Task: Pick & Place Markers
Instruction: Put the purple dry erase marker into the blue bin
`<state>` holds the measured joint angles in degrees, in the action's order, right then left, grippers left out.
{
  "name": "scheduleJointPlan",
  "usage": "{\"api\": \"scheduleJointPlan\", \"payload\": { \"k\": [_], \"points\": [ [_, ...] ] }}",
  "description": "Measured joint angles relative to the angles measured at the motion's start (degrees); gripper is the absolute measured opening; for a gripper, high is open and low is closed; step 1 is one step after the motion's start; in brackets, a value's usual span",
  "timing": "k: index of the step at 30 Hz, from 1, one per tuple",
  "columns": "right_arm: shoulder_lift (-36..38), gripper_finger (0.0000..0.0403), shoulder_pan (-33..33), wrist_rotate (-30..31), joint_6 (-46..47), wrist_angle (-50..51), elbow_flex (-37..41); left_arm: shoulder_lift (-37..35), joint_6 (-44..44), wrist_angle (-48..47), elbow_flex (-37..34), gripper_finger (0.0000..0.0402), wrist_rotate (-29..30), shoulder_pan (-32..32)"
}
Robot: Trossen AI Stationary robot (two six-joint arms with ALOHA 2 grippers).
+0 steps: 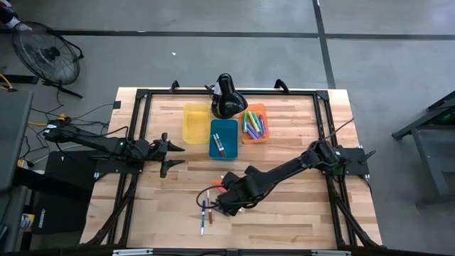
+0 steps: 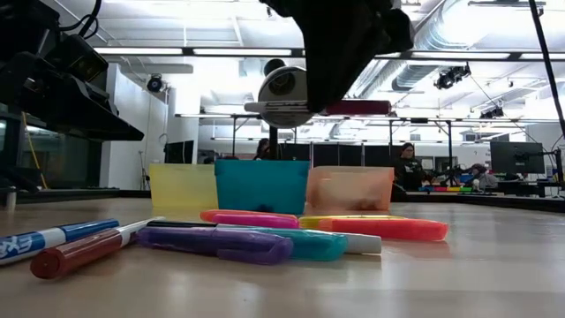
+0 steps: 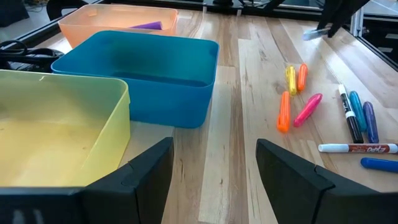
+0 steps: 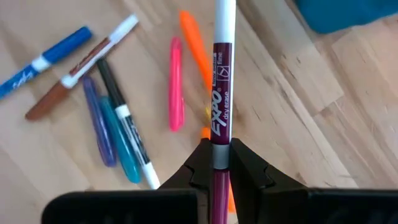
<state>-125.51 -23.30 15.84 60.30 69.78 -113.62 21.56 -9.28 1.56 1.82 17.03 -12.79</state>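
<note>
Holding a maroon-barrelled Expo dry-erase marker (image 4: pixel 221 106) clamped between my right gripper (image 4: pixel 220 163) fingers, I hover above the loose markers lying on the wooden table (image 1: pixel 298 213), on the near side of the blue rectangular plastic bin (image 1: pixel 223 137). To place it well, I should carry it level over that bin's rim and let go low inside. My left gripper (image 3: pixel 212 163) waits spread apart beside the bin.

Grey concrete floor (image 1: pixel 213 64), a standing fan (image 1: pixel 48 55) — ceiling strip lights (image 2: pixel 238 52), possibly desks behind.
</note>
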Motion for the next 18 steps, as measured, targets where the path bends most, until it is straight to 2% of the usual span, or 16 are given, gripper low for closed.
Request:
{"api": "scheduleJointPlan", "payload": {
  "k": [7,18],
  "points": [
    [0.0,0.0021,3.2,0.5,3.3,2.3,0.0,0.0,0.0,0.0,0.0,0.0224,0.0,0.0],
    [1.5,0.0021,11.4,0.8,-1.9,5.6,0.1,0.0,0.0,0.0,0.0,0.0224,0.0,0.0]
  ]
}}
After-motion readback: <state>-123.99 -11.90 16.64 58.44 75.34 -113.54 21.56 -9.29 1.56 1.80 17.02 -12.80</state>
